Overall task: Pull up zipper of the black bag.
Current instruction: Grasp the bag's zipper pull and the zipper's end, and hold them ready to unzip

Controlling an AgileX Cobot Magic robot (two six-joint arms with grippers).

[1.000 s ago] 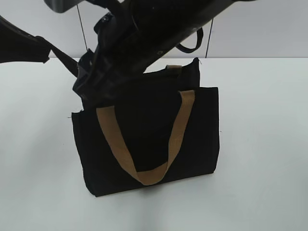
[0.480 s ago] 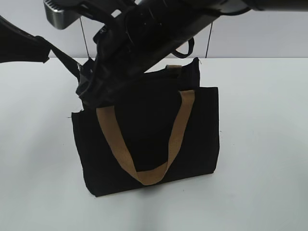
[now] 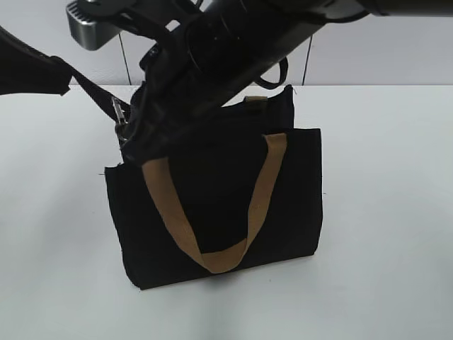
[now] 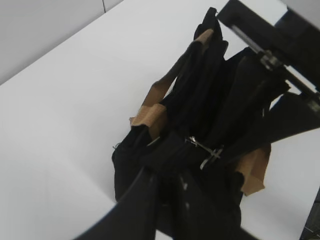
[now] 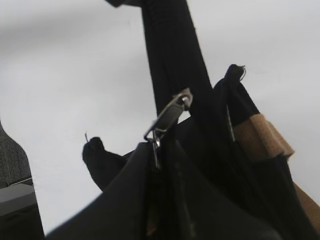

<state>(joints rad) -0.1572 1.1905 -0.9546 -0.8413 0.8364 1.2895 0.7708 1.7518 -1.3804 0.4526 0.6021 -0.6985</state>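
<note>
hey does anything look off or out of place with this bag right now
Mostly tidy: the black bag stands upright on the table, nothing spilled or torn. One oddity: its top edge is bunched and lifted at the left corner, where the silver zipper pull sticks out at a slant. One tan handle droops down the front.

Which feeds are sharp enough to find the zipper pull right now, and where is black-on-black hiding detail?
Right wrist view: silver pull tab reads clearly, foreground fabric soft. Left wrist view: tab visible, near fingers blurred. Exterior view: right arm merges with the black bag; tab only glints at the bag's left corner.
</note>
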